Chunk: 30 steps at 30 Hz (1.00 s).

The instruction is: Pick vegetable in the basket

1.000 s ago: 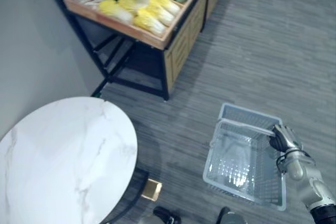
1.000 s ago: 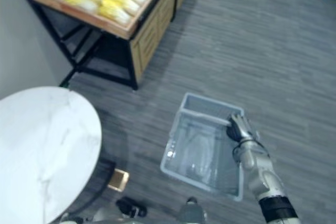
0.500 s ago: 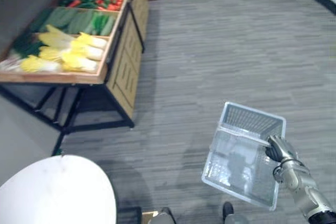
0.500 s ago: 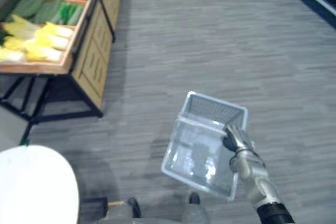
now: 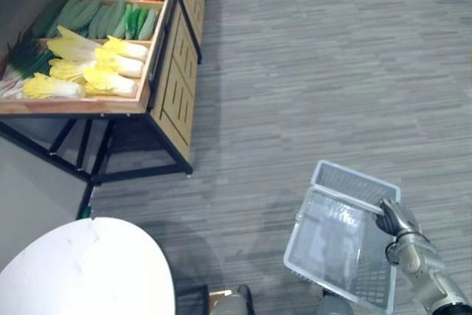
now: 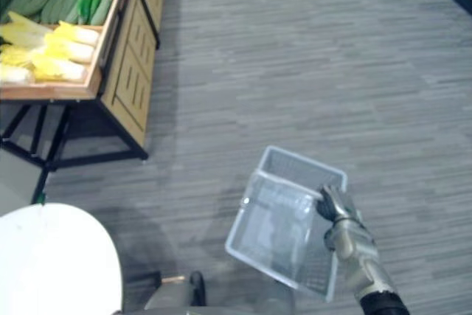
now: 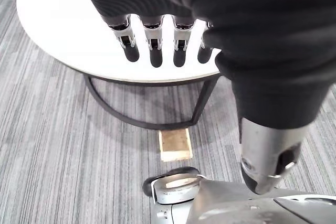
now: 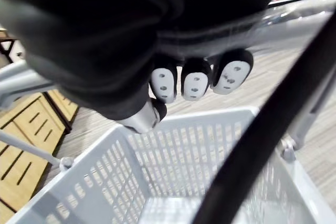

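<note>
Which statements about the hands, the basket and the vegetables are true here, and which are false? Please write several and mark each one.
1. The right hand is shut on the handle of the basket. True.
2. The basket already holds a vegetable. False: it is empty.
3. The left hand grips a cabbage. False: its fingers are straight and hold nothing.
4. Yellow cabbages lie on the wooden stand, to the robot's left of the basket. True.
5. The basket stands on the round white table. False: it is apart from the table, over the grey floor.
</note>
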Available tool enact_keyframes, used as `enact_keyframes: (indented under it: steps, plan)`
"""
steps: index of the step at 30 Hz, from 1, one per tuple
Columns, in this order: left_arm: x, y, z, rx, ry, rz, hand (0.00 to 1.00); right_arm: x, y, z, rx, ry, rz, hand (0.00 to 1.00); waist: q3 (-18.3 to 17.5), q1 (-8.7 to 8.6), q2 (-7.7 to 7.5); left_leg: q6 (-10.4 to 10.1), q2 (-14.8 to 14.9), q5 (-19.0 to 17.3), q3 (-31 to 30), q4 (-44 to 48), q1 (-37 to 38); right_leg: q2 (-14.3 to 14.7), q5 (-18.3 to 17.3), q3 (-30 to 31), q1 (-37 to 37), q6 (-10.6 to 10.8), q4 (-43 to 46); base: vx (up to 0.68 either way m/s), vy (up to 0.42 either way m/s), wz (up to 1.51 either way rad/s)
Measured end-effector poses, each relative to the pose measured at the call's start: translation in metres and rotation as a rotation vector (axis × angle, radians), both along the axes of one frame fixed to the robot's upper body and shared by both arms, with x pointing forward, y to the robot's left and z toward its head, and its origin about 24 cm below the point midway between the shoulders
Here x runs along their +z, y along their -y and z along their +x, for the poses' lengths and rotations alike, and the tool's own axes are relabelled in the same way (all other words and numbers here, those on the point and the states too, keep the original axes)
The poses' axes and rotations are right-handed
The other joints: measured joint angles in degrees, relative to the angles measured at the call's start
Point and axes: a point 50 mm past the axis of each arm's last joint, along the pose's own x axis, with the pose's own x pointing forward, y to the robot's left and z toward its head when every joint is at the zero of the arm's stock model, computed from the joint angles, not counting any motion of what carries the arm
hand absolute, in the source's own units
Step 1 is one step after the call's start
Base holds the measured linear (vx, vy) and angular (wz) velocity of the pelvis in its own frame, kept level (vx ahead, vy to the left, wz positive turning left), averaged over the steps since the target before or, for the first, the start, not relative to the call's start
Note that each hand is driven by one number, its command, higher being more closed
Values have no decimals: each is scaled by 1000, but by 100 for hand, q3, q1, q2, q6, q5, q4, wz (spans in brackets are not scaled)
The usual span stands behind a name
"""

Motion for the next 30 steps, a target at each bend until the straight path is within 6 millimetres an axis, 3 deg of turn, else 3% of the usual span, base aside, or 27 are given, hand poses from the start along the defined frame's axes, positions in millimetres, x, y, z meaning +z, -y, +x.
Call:
enact_keyframes:
  steps: [2,3,4,5,6,7,8,11,13,15,16,17,18,19,21,22,23,24,25,26,27,29,30]
  plan:
    - [0,-1,0,-34,-10,5,0,-1,0,0,-44,14,11,100,20,-80,-4,85,-12,-56,80,-135,262,-57,256,-75,-659,-661,1493,64,159,-27]
    - [1,-4,1,-48,-9,13,0,2,6,0,-75,34,13,100,77,-113,-61,199,-40,-90,112,-323,630,-162,658,-124,-921,-1076,2290,95,141,-16]
    - [1,-5,2,-50,-7,15,0,3,7,0,-81,38,15,100,99,-133,-40,230,-43,-99,98,-353,695,-175,703,-108,-965,-1082,2423,116,125,0]
    - [3,-9,7,-57,4,28,0,1,5,-1,-97,48,32,100,152,-220,-70,343,-66,-180,27,-380,871,-164,575,-60,-1113,-954,2837,127,63,16]
    - [4,-15,11,-63,10,43,0,-1,2,-2,-101,50,44,100,172,-232,-159,385,-74,-224,-2,-384,957,-95,255,-134,-1203,-922,2878,188,57,19]
    - [7,-19,22,-69,36,54,0,-2,1,-2,-104,52,53,100,244,-247,-263,406,-66,-256,-16,-424,1002,18,21,-365,-1321,-948,2586,260,31,11]
    - [8,-20,28,-71,49,58,0,-3,0,-3,-104,50,55,100,262,-242,-286,411,-66,-264,-25,-477,1018,88,10,-519,-1376,-951,2307,246,0,13]
    - [14,-17,56,-67,134,57,0,-6,8,-6,-145,39,58,100,313,-336,-251,331,-93,-344,-199,-775,1194,484,382,-841,-1419,-609,-224,378,-69,32]
    - [16,-16,62,-64,162,56,0,-4,14,-6,-177,50,58,100,422,-442,-241,182,-119,-399,-340,-973,1536,535,636,-781,-1397,-496,-1197,534,-152,61]
    - [17,-17,64,-62,172,58,0,2,26,-8,-240,75,56,100,446,-549,-200,10,-113,-568,-573,-1132,1852,531,826,-710,-1493,-614,-1177,652,-244,68]
    - [17,-12,66,-61,185,45,0,2,34,-11,-280,73,54,100,467,-544,0,-30,99,-621,-765,-994,1913,617,1334,-710,-1612,-732,-679,766,-356,42]
    - [16,-7,67,-47,189,31,0,3,34,-10,-284,77,53,100,427,-509,219,-73,317,-565,-972,-521,1740,756,1160,-866,-1724,-968,-240,752,-383,23]
    - [16,-5,66,-37,189,24,0,5,34,-8,-283,83,55,100,425,-501,286,-109,423,-450,-1028,-255,1635,827,996,-940,-1721,-1036,-81,602,-360,6]
    - [14,-4,62,-23,174,16,0,6,31,-5,-269,87,62,100,420,-478,314,-250,533,-67,-1144,309,1425,903,741,-1009,-1648,-1170,175,609,-340,8]
    - [10,2,56,-17,149,-1,0,4,30,-8,-267,83,66,100,423,-488,316,-659,615,908,-1310,1511,1026,911,243,-1138,-1267,-1212,422,621,-288,20]
    - [9,2,50,-2,138,-5,0,4,29,-10,-266,83,66,100,429,-445,310,-1065,655,1750,-1422,2469,669,901,2,-1166,-921,-1243,396,581,-199,15]
    - [9,1,49,-1,136,-3,0,3,29,-10,-264,82,70,100,461,-415,262,-1100,732,1699,-1266,3526,175,914,-187,-1169,-566,-1248,296,552,-171,9]
    - [9,1,49,0,135,-4,0,2,28,-12,-263,77,70,100,453,-366,293,-1040,789,1530,-1140,3943,-39,937,-268,-1167,-376,-1283,218,497,-119,2]
    - [9,1,48,8,137,-3,0,0,28,-14,-263,67,72,100,484,-276,257,-791,860,1223,-874,4410,-399,976,-385,-1166,44,-1312,7,373,-74,-2]
    - [9,0,48,13,140,2,0,-2,28,-16,-264,62,76,100,484,-223,260,-613,867,1091,-743,4484,-544,979,-421,-1165,236,-1305,-93,503,-63,-1]
    - [9,0,45,16,141,4,0,-4,27,-18,-263,53,79,100,480,-156,267,-300,815,777,-502,4385,-980,987,-530,-1169,636,-1275,-337,388,-21,-2]
    - [9,0,44,17,144,5,0,-3,27,-17,-262,55,83,100,484,-122,289,-196,721,561,-310,3904,-1442,978,-571,-1206,917,-1213,-551,405,44,-1]
    - [8,1,41,20,132,1,0,-5,28,-20,-271,51,86,100,487,-81,283,-164,586,568,-49,2801,-1626,925,-527,-1287,1157,-1013,-702,376,94,3]
